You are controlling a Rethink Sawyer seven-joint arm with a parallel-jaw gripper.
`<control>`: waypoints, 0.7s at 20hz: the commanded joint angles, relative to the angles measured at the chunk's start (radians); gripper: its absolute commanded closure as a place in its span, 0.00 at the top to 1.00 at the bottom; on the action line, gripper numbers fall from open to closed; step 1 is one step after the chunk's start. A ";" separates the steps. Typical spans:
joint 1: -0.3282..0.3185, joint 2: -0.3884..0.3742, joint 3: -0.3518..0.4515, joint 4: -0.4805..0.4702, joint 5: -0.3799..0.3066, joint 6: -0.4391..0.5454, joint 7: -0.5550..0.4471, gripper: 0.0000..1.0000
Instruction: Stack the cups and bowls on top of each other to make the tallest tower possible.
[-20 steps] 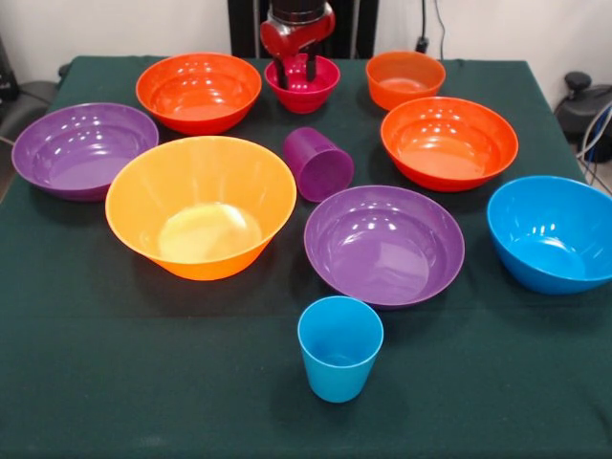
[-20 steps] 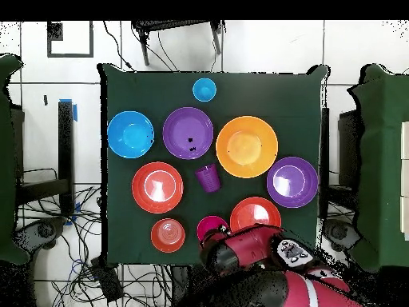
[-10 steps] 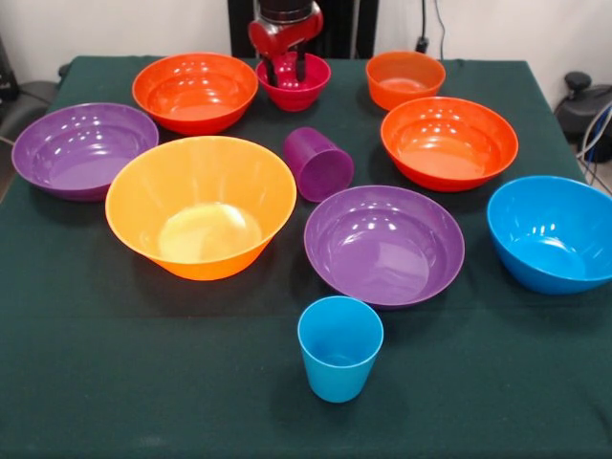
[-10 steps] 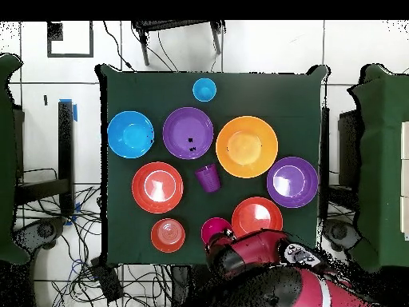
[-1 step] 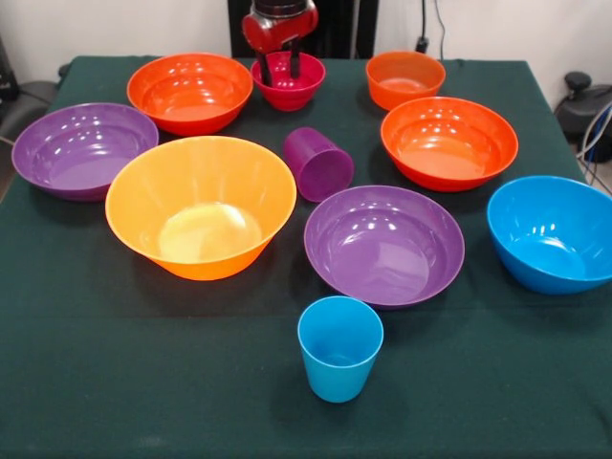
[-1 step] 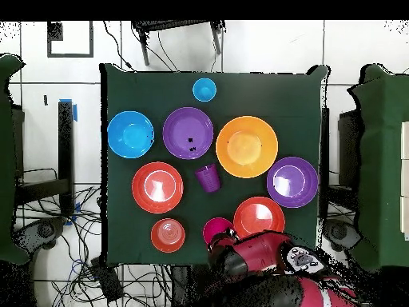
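Front view: small magenta bowl (image 5: 287, 81) at desk (image 5: 143, 382) twelve o'clock edge, beside red-orange bowl (image 5: 189, 91). Claw (image 5: 277, 69) straddling rim, probably clenched on it. Light, stiff, glossy-slick plastic; pinch thin rim wall, not rounded belly.

A robotics lab: a cloth-draped table (image 6: 264, 88) on a tiled floor (image 6: 264, 48), loose cables (image 6: 84, 232) trailing past the table's edges.

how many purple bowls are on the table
2. One purple bowl sits at the front view's left edge, beside the big orange bowl. The other purple bowl sits centre-right, behind the light blue cup. None appears hidden.
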 commanded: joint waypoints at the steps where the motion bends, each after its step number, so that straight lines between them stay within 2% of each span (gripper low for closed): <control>1: 0.033 -0.091 0.088 0.012 0.028 0.076 0.077 1.00; 8: 0.061 -0.094 0.116 0.006 0.068 0.093 0.096 1.00; 14: 0.036 -0.115 0.150 0.028 0.086 0.106 0.076 1.00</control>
